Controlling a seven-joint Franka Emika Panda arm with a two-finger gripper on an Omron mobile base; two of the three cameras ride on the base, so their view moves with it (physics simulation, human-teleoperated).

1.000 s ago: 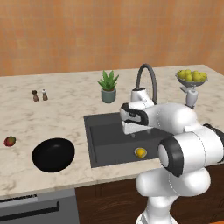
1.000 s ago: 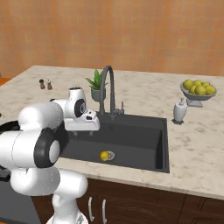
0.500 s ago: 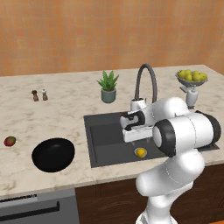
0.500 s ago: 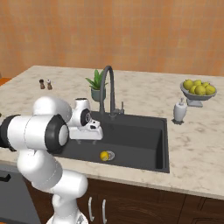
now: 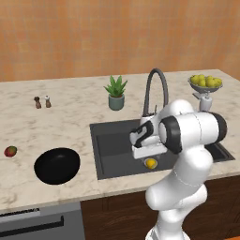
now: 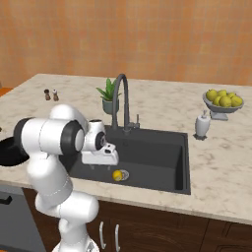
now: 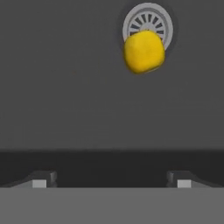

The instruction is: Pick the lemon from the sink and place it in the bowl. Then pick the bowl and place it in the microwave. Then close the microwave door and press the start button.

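Note:
The yellow lemon [image 5: 150, 163] [image 6: 117, 175] lies on the drain at the front of the dark sink [image 5: 112, 145] [image 6: 157, 157]. In the hand view the lemon [image 7: 144, 51] sits at the upper right, off to one side of the finger line. My gripper [image 5: 148, 153] [image 6: 101, 160] [image 7: 111, 179] hangs just above the basin, a little beside the lemon, open and holding nothing. The black bowl [image 5: 57, 165] rests on the counter left of the sink, and its edge [image 6: 7, 150] peeks out behind my arm. The microwave and its door are out of view.
A tall dark faucet [image 5: 154, 89] arches over the back of the sink, close to my arm. Behind it stand a potted plant [image 5: 116, 93], a fruit dish [image 5: 205, 83] and a soap dispenser [image 6: 202, 124]. A mango [image 5: 10, 151] and two shakers [image 5: 42, 101] sit at the left.
My arm has folded forward and the hand has dropped lower over the sink, nearer the lemon. The jaws stayed open, and the lemon and bowl have not moved.

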